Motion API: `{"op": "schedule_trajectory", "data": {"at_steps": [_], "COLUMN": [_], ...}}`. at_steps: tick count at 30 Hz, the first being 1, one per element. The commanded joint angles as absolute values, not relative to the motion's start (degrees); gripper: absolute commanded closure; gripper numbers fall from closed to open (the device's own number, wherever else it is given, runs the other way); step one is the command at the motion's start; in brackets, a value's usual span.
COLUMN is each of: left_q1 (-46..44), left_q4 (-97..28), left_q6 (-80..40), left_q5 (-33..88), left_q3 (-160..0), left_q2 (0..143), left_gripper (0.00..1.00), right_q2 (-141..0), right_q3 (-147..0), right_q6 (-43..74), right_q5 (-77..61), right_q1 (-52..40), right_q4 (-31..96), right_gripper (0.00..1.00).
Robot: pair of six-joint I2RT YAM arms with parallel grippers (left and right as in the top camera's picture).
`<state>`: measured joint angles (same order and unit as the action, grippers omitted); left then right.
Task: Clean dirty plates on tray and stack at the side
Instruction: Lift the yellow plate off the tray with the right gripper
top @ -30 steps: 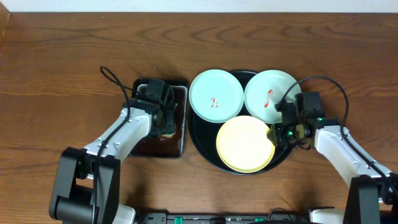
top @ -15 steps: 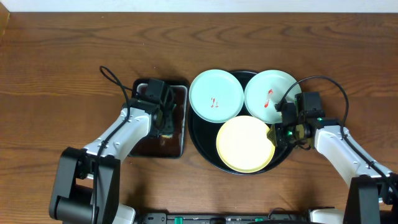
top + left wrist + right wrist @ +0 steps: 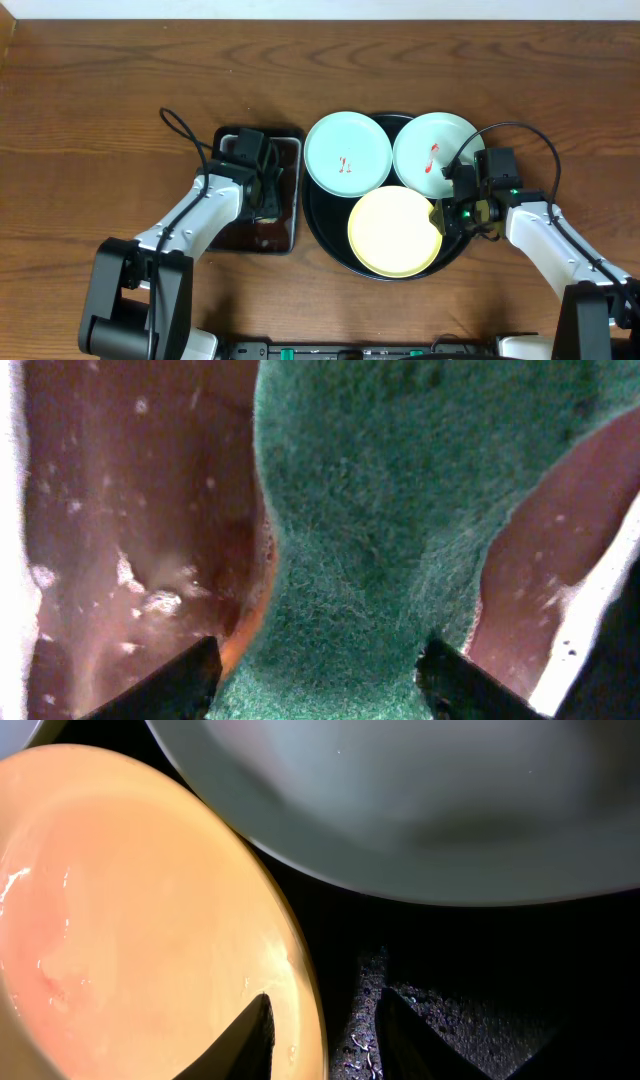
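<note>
My left gripper (image 3: 262, 190) sits low in the small rectangular tray (image 3: 240, 238) at the left centre of the overhead frame. Its jaws are pressed in on the teal sponge (image 3: 370, 510). In the left wrist view the sponge narrows to a waist between my fingertips (image 3: 185, 685), so I judge it is squeezed and not merely touched. It hangs over the brown liquid (image 3: 130, 510), and I take the reason to be soaking it before any wiping.

My right gripper (image 3: 325, 1030) is at the right edge of the yellow plate (image 3: 392, 230), which lies in the lower middle of the big black tray (image 3: 325, 225). The jaws are spread and straddle the plate's rim, one fingertip over the plate and the other down on the tray floor. A gap shows on the tray side, so I am not pinching yet. Taking it by the rim should leave the face free for the sponge.

The two mint plates (image 3: 347, 150) (image 3: 437, 152) rest across the top of the tray, overhanging its rim, and each carries a red smear (image 3: 345, 164). All three plates are on the tray and none is stacked, so I judge the cleaning barely begun.
</note>
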<state>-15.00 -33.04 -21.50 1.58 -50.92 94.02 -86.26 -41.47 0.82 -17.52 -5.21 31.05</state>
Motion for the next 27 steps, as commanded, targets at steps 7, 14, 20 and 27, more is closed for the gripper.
{"op": "schedule_trajectory", "data": {"at_steps": [7, 14, 20, 27], "left_q1": [-14.85, -14.74, -14.74, -14.74], "left_q4": [-33.39, -33.41, -33.63, -32.80], "left_q6": [-21.69, -19.79, -19.51, -19.77], "left_q5": [2.79, 2.31, 2.28, 2.33], "left_q3": [-48.05, -51.09, -53.60, -53.58], "left_q2": [94.83, 93.80, 90.13, 89.95], "left_gripper": [0.93, 0.92, 0.20, 0.20], "right_q2": [-86.54, -86.54, -86.54, -86.54], "right_q3": [-42.26, -42.26, -42.26, -42.26], "right_q6": [0.78, 0.78, 0.78, 0.78], "right_q5": [-17.41, -17.41, -17.41, -17.41], "right_q1": [-5.34, -5.34, -5.34, -5.34], "right_q4": [30.94, 30.96, 30.94, 30.85], "right_gripper": [0.68, 0.67, 0.66, 0.66]}}
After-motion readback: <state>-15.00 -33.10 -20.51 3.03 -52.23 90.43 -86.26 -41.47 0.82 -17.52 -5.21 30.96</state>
